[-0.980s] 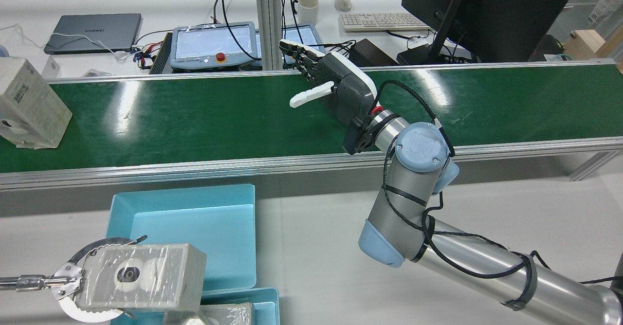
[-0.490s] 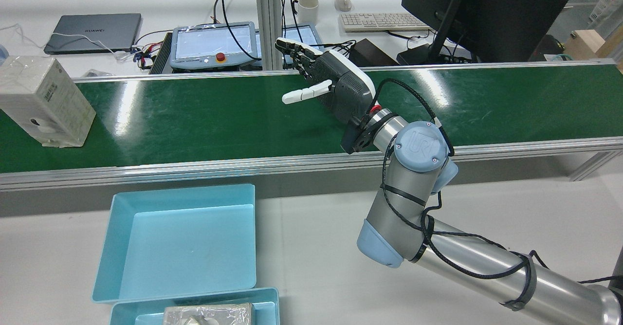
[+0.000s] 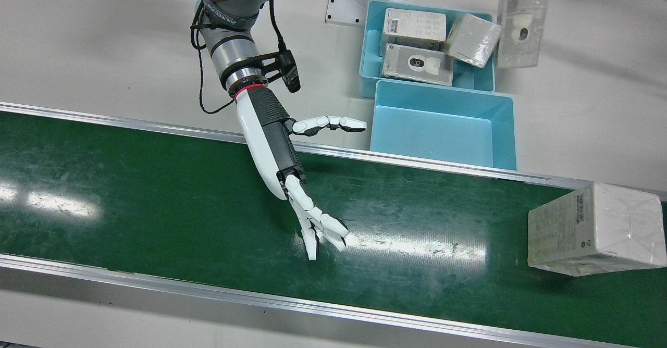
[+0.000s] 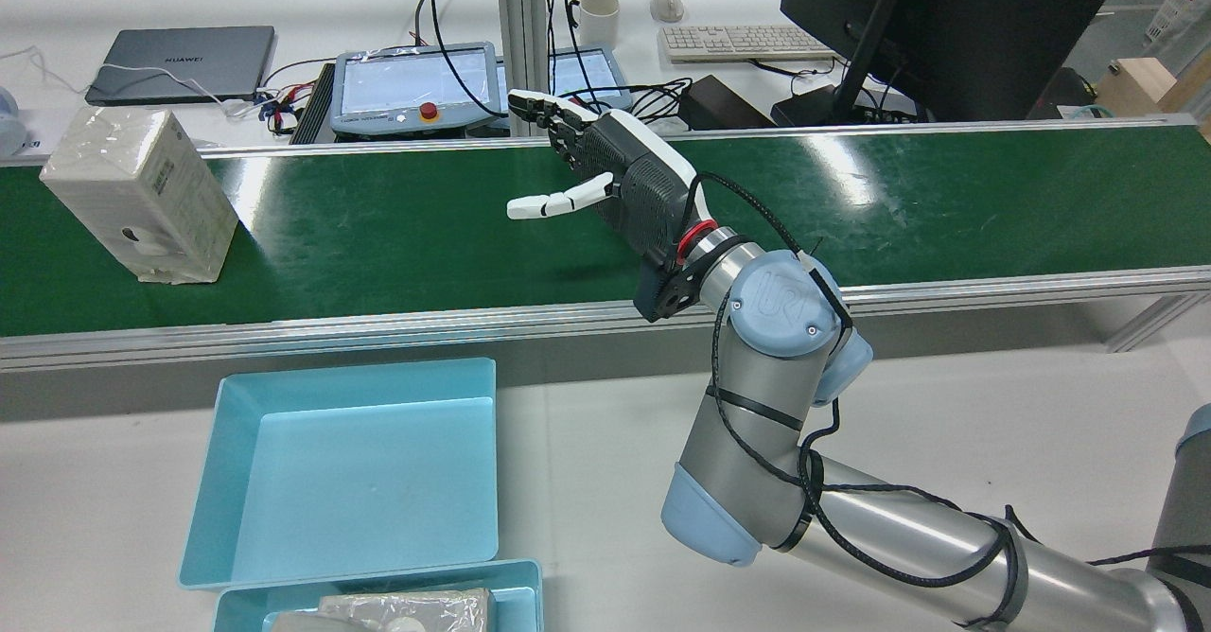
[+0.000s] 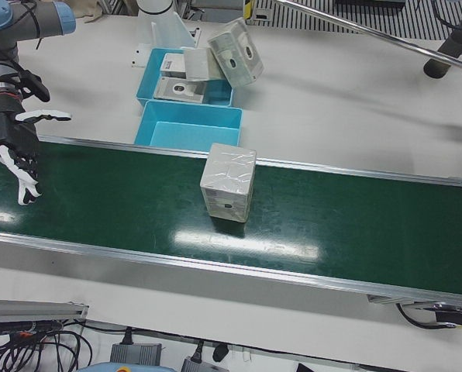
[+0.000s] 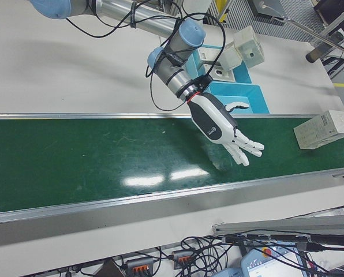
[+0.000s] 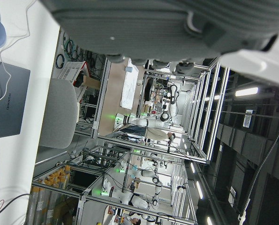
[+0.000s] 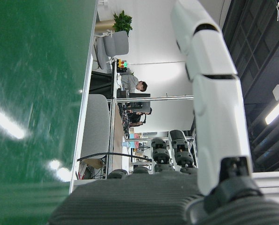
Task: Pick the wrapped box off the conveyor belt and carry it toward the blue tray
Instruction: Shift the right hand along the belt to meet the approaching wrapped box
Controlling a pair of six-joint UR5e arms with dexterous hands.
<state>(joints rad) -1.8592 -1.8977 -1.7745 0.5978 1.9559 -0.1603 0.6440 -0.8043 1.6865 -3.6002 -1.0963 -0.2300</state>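
The wrapped box (image 4: 142, 197) stands on the green conveyor belt (image 4: 407, 225), at its left end in the rear view and at the right in the front view (image 3: 594, 228). It is off-white under clear film. My right hand (image 4: 624, 173) hovers over the middle of the belt, open, fingers spread, holding nothing, well apart from the box; it also shows in the front view (image 3: 284, 165). The empty blue tray (image 4: 350, 481) sits on the white table beside the belt. My left hand shows only as a dark palm (image 7: 167, 28) in its own view.
A second blue tray (image 3: 372, 56) behind the empty one holds several wrapped boxes. Another wrapped box (image 3: 522, 22) is next to it. Beyond the belt are a pendant (image 4: 416, 88), a laptop and a monitor. The belt has raised aluminium rails.
The wrapped box has travelled rightwards along the belt in the rear view. My right hand has shifted left toward it. A box held on a pole tool has left the lower left.
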